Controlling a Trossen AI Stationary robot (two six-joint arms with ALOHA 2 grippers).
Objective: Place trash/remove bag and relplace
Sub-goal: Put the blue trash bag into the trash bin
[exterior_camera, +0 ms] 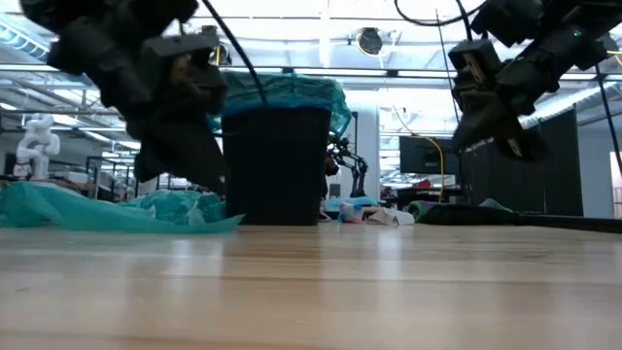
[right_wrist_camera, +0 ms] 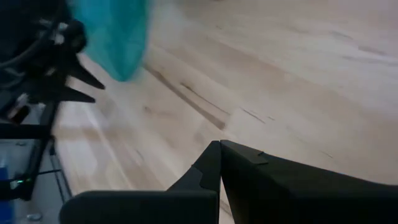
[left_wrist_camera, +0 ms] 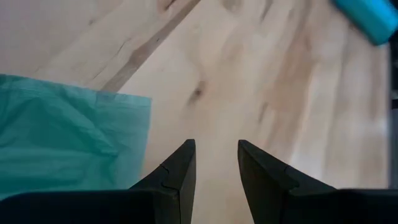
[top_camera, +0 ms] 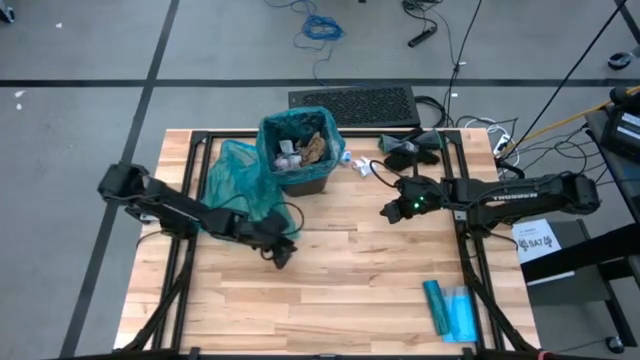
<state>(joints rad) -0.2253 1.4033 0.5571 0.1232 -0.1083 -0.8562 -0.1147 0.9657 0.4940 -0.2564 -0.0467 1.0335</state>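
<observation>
While the bin already has a teal liner in it and a bunch of paper wads sitting inside, this job looks only partly done to me. Starting at the left: a loose teal bag lies crumpled on the table right beside the bin, touching it as far as I can tell. Can't say whether that's the spare or the used one. Just in front of it the left gripper hangs low over bare wood, jaws a little apart with nothing between them. Next comes the bin itself at the back of the table, full-ish. A few stray wads sit on the table just right of it, so the trash pickup isn't finished, I'd guess. Further right, the right gripper is up in the air, jaws pressed together, empty. Pulling the liner and fitting a fresh one look not yet done.
</observation>
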